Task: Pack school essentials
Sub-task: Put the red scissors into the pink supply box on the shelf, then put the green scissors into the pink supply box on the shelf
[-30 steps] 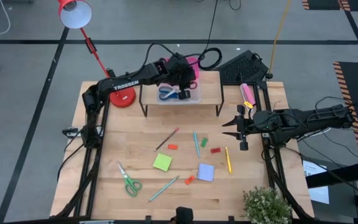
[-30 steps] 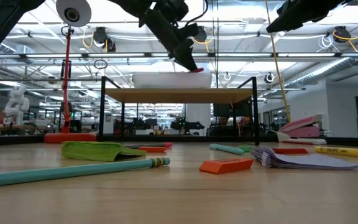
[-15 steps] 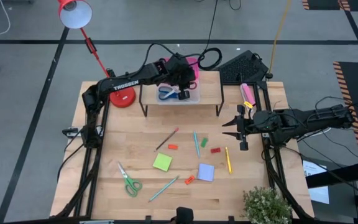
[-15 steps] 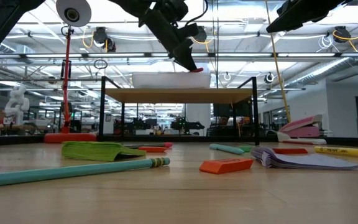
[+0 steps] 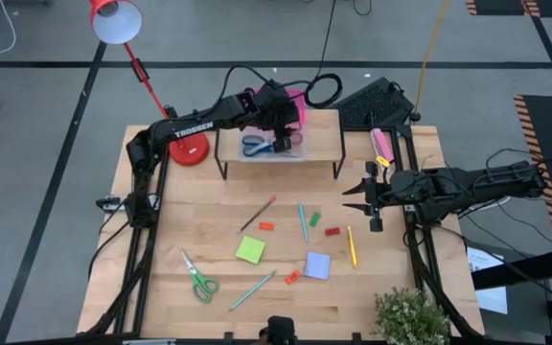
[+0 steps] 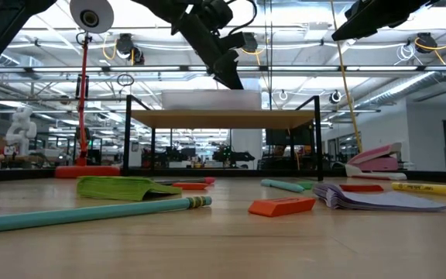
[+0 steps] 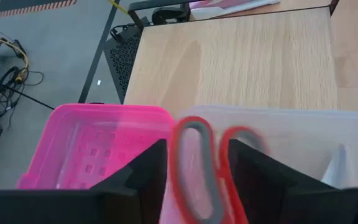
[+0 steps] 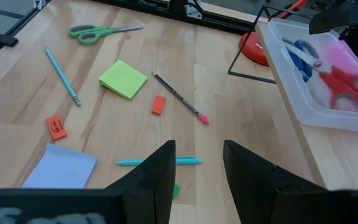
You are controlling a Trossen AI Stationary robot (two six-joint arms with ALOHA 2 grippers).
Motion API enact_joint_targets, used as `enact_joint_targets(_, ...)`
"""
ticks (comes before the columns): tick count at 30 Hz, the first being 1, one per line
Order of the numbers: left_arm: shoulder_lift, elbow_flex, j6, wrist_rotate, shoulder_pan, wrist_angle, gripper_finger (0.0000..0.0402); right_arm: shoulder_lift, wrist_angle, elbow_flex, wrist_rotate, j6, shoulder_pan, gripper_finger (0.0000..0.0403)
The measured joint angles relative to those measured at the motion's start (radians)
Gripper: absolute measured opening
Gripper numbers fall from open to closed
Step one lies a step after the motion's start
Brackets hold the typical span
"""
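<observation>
From above, the left tool (image 5: 281, 123) is hanging over the clear box (image 5: 300, 149) on the raised shelf (image 5: 324, 125) at the counter's (image 5: 161, 240) far edge, and blue-handled scissors (image 5: 254, 146) are lying in that box; the right tool (image 5: 353, 198), fingers spread and gripping nothing, is hovering at the counter's right side just beside the yellow pencil (image 5: 352, 246); the green-handled scissors (image 5: 199, 278), green sticky pad (image 5: 250, 250), lavender sticky pad (image 5: 317, 265), two teal pencils (image 5: 302, 220) and the small erasers are lying loose on the open counter.

From counter height, the left tool (image 6: 224, 76) is hanging just above the box (image 6: 211, 100); whether its fingers are parted is hard to tell here; a teal pencil is lying nearest.

In the left wrist view, the dark fingers (image 7: 145, 168) are standing apart over the box with red-handled scissors (image 7: 204, 171) blurred between them, seemingly not pinched, though I cannot be sure; the pink basket (image 7: 98, 143) is lying beside the box.

In the right wrist view, the spread fingers (image 8: 157, 171) are framing a teal pen (image 8: 157, 161); the box (image 8: 316, 109) is holding both red scissors (image 8: 340, 84) and blue scissors (image 8: 300, 55).
</observation>
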Motion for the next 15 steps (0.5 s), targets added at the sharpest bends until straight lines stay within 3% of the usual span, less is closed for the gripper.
enact_joint_targets(8,-0.012,0.0,-0.029,-0.005,-0.004,0.013,0.0184,0.0,0.0,0.0,0.0,0.0,0.0,0.013)
enact_joint_targets(15,-0.129,0.0,-0.094,-0.043,-0.041,-0.019,0.0184,0.001,0.0,0.0,0.0,0.002,0.0,0.013)
